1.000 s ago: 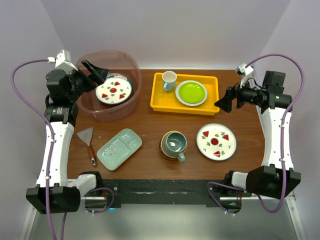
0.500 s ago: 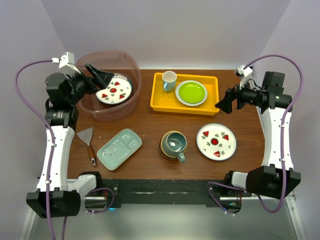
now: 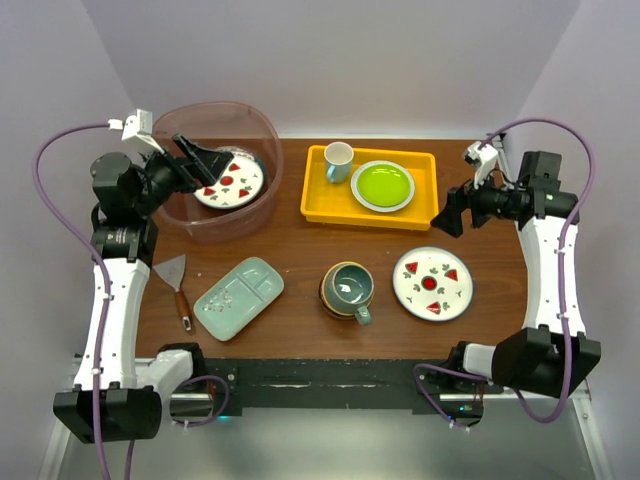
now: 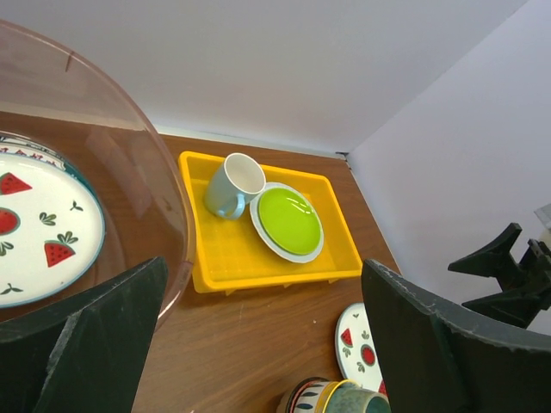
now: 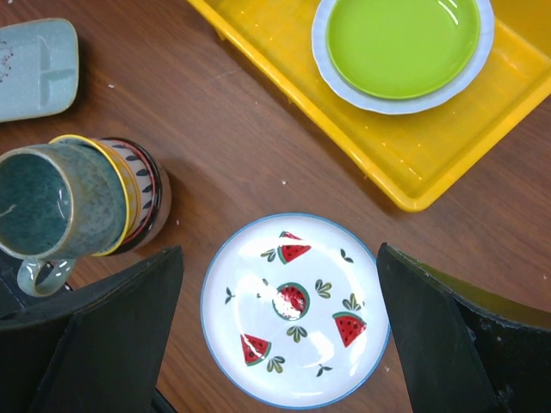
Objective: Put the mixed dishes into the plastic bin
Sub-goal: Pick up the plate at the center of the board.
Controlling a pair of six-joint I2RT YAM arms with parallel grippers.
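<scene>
Left claw (image 3: 207, 158) wide open and empty above the bin (image 3: 262, 125), which holds a plate (image 3: 232, 182). Right claw (image 3: 448, 212) wide open, empty, above the table (image 3: 300, 250).

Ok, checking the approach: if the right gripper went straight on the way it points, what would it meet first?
Probably the yellow tray on the table, which shows at the top of the right wrist view; depth is hard to judge.

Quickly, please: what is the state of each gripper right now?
Left gripper: jaws open, holding nothing.
Right gripper: jaws open, holding nothing.
</scene>
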